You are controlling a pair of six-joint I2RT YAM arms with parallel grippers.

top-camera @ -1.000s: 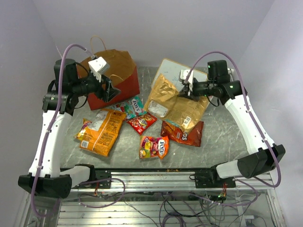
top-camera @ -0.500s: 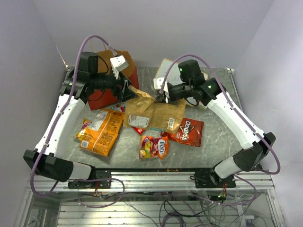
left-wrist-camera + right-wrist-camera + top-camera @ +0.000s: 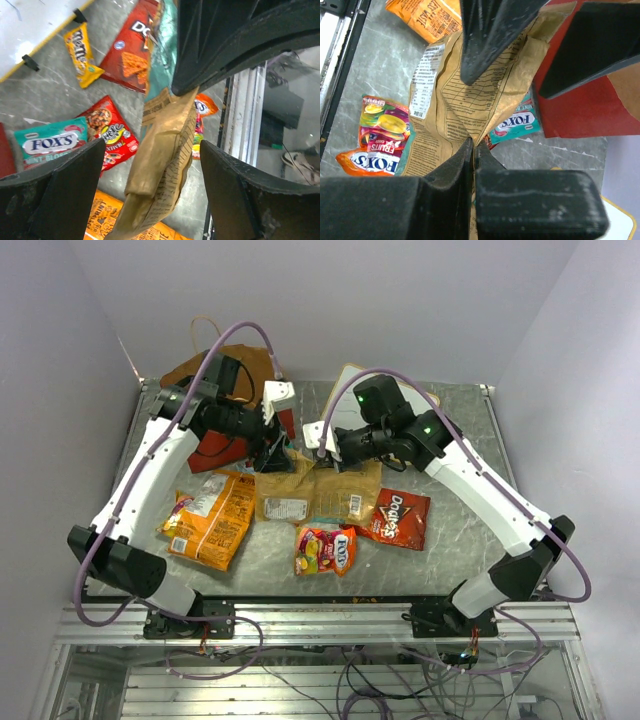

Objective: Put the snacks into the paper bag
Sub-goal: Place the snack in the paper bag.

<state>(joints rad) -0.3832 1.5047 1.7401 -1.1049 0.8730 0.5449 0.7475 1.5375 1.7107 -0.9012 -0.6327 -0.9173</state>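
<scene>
Mid-table, right end effector [image 3: 472, 145] pinches the seemingly raised tan chip bag [image 3: 330, 495].

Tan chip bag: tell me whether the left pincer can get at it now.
Probably yes: the left pincer stands open astride the tan chip bag, which the right pincer holds up.
</scene>
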